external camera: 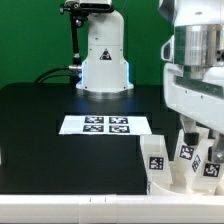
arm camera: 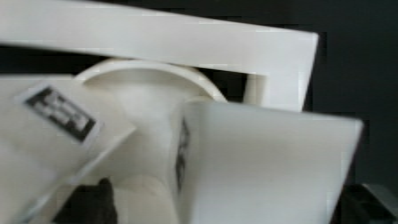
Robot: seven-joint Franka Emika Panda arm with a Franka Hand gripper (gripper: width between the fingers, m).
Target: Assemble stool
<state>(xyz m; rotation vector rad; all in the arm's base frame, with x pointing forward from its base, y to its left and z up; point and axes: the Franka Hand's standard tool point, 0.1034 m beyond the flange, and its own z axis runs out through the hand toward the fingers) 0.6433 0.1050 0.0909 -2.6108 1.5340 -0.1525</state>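
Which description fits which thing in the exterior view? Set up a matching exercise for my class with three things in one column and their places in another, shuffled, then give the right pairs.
Things:
1. marker board
2. robot base
3. stool legs

Places:
A. at the far edge of the black table, in front of the green backdrop
B. flat on the middle of the black table
C. standing close together near the front edge, on the exterior view's right, below the gripper

Pairs: 1-B, 2-A, 3-C
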